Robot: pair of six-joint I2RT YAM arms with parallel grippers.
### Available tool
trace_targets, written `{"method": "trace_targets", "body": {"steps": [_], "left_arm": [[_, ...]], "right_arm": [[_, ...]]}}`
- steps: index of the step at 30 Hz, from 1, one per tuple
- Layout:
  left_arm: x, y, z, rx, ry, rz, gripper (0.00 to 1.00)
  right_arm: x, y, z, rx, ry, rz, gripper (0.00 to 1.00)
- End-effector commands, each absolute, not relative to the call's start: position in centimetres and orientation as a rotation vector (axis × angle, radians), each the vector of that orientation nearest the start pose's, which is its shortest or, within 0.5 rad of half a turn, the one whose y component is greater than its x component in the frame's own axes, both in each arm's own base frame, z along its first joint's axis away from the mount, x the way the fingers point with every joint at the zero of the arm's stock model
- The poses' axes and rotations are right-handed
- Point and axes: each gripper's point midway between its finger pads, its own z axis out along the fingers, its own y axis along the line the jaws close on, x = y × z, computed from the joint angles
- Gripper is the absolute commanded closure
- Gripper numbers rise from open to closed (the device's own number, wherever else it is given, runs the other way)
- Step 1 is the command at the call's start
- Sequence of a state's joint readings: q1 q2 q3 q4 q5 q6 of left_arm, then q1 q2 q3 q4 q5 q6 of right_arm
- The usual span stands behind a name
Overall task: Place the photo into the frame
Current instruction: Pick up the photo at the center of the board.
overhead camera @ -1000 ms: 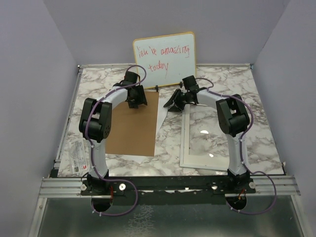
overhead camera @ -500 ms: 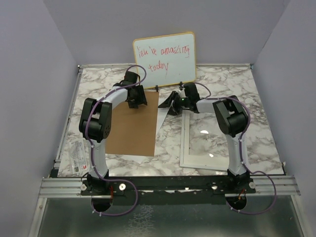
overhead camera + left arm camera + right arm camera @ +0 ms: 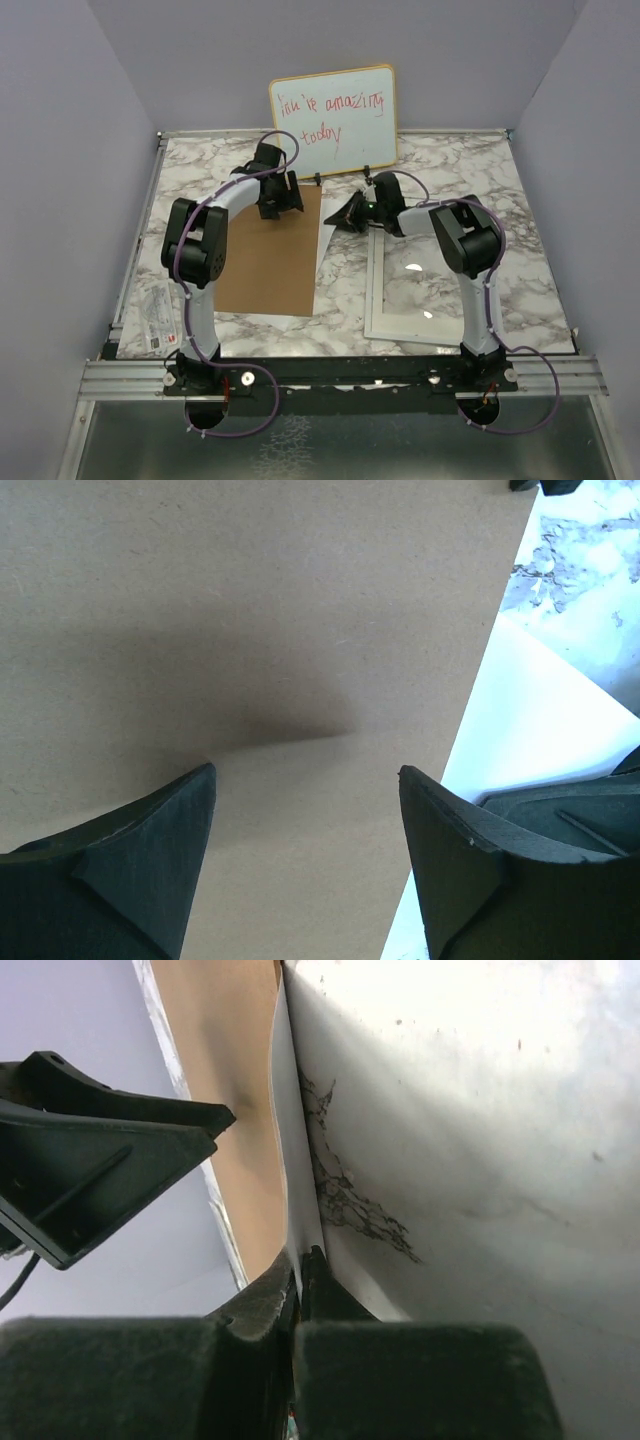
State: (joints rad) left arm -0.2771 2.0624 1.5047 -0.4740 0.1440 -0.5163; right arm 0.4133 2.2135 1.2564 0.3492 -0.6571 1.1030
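Jaws of right gripper [image 3: 300, 1260] pinch thin white sheet [image 3: 295, 1160] beside matte brown rectangular board [image 3: 250, 600]; left gripper [image 3: 307, 772] gapes above it.

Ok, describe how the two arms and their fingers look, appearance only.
Both the left arm and right arm have white links joined by bulky black joint housings, with purple cables running along them and looping at the bases. The fingers are matte black and wedge-shaped, with no visible markings.

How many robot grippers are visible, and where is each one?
2. The left gripper hangs open above the flat brown backing board. The right gripper is shut on a thin white sheet, between that board and the large white-rimmed picture frame.
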Motion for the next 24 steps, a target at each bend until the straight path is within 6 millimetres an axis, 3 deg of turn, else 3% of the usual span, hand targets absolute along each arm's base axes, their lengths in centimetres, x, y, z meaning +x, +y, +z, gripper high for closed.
{"method": "trace_targets", "body": {"steps": [1,6,10,13,19,24], "left_arm": [[42.2,-16.0,3.1,-0.269,2.758,-0.372,0.19],[42.9,-15.5,6.3,-0.269,2.690,-0.373,0.07],[43.1,-14.8,8.0,-0.286,2.655,-0.365,0.03],[43.1,-14.5,8.8,-0.283,2.640,-0.379,0.01],[42.4,-16.0,8.5,-0.202,2.665,-0.496,0.01],[42.1,-17.9,10.5,-0.083,2.605,-0.649,0.01]], "right_arm": [[43.0,33.7,9.7,0.266,2.176,1.554,0.99],[42.5,34.2,14.3,0.168,1.987,1.698,1.00],[42.1,34.5,17.0,0.121,1.879,1.794,1.00],[42.8,34.8,16.0,0.119,1.935,1.748,1.00],[43.3,34.3,10.3,0.196,2.136,1.601,1.00],[42.7,33.9,11.1,0.181,2.128,1.575,0.99]]}}
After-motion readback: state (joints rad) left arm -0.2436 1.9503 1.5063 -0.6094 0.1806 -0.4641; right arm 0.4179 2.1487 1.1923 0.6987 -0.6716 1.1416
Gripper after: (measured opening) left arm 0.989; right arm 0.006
